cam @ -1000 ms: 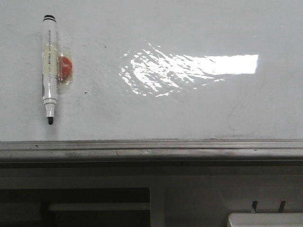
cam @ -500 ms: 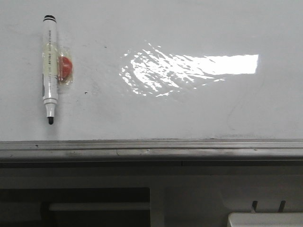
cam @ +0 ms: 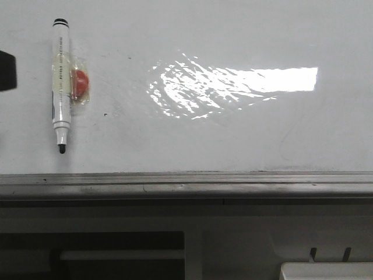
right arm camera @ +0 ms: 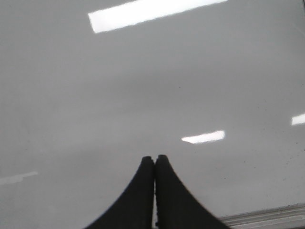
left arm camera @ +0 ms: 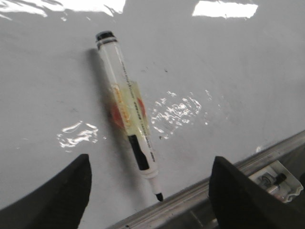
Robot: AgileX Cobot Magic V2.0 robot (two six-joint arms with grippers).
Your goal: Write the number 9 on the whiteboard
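Note:
The whiteboard [cam: 233,140] is glossy white-grey with a bright glare patch and a grey lower rail [cam: 186,184]. No number 9 shows on it. A black-capped white marker [cam: 61,81] hangs on the board at the left, tip down, taped to a red magnet [cam: 83,83]. A dark part of my left gripper [cam: 6,70] shows at the left edge, just left of the marker. In the left wrist view my left gripper [left arm camera: 150,162] is open and empty, apart from the marker [left arm camera: 128,109]. My right gripper [right arm camera: 155,158] is shut and empty, facing bare board [right arm camera: 143,86].
The rail also shows in the left wrist view [left arm camera: 267,157], just below the marker's tip. Below the rail is a dark frame with a white bar [cam: 122,255] and a white object [cam: 326,271] at the bottom right.
A dark part of my left gripper has come into the front view at the left edge, beside the marker. The marker and board have not moved.

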